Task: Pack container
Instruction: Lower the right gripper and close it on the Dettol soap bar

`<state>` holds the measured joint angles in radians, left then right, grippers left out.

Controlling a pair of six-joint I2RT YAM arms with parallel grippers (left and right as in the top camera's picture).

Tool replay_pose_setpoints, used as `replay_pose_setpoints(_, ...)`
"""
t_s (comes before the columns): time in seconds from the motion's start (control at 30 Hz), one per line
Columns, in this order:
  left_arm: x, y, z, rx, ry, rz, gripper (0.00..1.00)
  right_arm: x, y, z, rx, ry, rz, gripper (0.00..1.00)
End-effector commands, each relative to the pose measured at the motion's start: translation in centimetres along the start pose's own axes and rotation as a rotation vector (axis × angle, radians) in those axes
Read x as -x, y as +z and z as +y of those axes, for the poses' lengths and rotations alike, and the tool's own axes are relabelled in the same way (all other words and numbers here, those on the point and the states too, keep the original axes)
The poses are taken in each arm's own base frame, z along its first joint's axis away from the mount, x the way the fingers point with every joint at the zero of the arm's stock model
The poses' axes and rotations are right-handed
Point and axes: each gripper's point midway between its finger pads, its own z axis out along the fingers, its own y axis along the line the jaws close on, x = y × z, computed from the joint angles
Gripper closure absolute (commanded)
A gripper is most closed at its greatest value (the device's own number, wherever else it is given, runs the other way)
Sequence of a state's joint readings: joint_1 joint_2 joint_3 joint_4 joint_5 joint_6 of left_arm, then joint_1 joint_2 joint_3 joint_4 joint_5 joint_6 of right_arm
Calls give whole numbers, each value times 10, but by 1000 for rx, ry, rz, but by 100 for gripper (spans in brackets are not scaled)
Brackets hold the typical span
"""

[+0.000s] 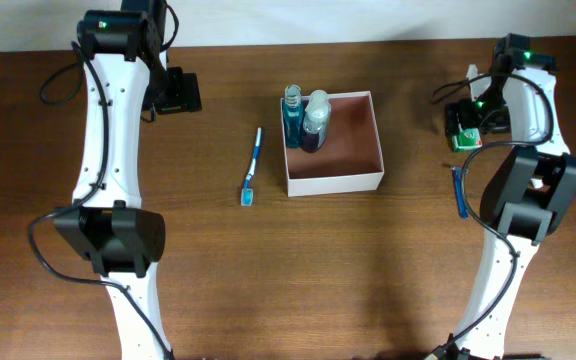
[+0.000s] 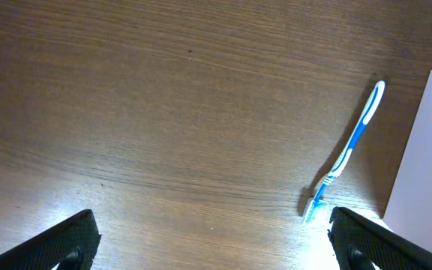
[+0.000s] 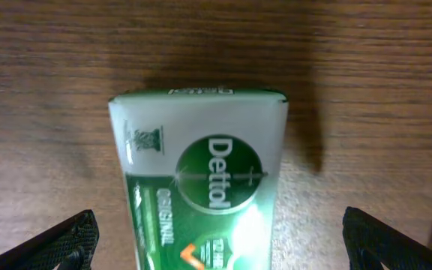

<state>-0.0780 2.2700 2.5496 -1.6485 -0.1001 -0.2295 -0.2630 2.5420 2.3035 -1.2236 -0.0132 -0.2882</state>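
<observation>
Left tool (image 2: pixel 216 251) and right tool (image 3: pixel 217 247) gape wide, released; the square container (image 1: pixel 334 183) faces mouth-up.

White arm links (image 1: pixel 103 130), black joint housings (image 1: pixel 118 240), looping black cables (image 1: pixel 31 232), black left gripper (image 2: pixel 212 247), green light (image 1: pixel 528 55)

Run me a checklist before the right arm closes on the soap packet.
1. The right gripper is open: ok.
2. The Dettol packet is centred between its fingers and lies flat on the table: ok.
3. How high the fingers are above the packet: cannot tell.
4. The container has bare floor free: ok. The two bottles fill only one corner.
5. The left gripper is open, empty and away from the container: ok.
6. The toothbrush is on the container's far side, out of the right arm's way: ok.
</observation>
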Motion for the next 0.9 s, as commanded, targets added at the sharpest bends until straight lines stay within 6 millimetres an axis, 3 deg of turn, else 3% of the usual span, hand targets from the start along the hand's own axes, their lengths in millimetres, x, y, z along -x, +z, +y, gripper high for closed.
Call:
replay_pose_setpoints(0.0,0,-2,0,-7,-12,-4,1,-4,18,7,23,-11,30,1)
replay_pose_setpoints(0.27,0,-2,0,-7,-12,-4,1,5,21,13,16,-28,4,0)
replay_pose_setpoints(0.43,0,-2,0,-7,-12,-4,1,11,23,22,15,-46,-10,8)
replay_pose_setpoints(0.5,0,-2,0,-8,-12,-4,1,13,23,24,14,-51,-15,13)
replay_pose_setpoints(0.67,0,-2,0,-7,-12,-4,1,13,24,24,14,-50,-15,39)
replay_pose_setpoints(0.87,0,-2,0,-7,-12,-4,1,9,25,24,18,-48,1,42)
